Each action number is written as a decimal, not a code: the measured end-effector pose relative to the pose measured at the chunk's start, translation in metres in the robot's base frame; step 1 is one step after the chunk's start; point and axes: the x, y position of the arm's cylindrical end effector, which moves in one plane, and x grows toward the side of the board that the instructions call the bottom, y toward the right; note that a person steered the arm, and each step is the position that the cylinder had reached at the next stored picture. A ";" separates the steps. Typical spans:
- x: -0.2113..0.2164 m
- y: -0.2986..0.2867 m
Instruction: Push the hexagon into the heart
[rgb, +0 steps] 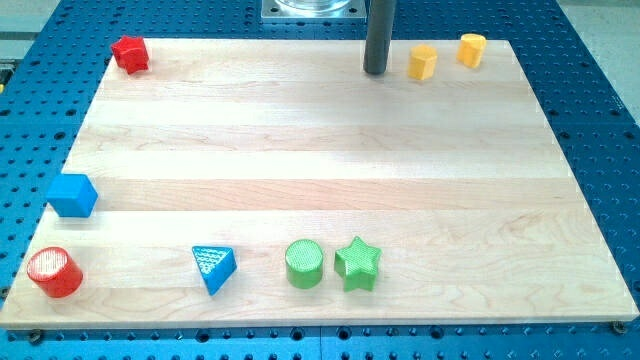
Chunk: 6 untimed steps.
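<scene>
The end effector, a plain rod with no jaws to spread or pinch, rests its tip (375, 71) on the bench (320, 150). Just to its right sits a yellow block (423, 62), further right another yellow block (472, 49); which is hexagon or heart is unclear. They stand apart: push not done.

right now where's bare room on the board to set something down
The whole middle is bare, bordered by my tip and yellow blocks above, blue cube at left, green cylinder and star below. The right edge is free too. The bottom left is crowded.
</scene>
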 end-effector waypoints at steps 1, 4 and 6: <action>0.011 0.031; -0.010 0.008; -0.011 0.065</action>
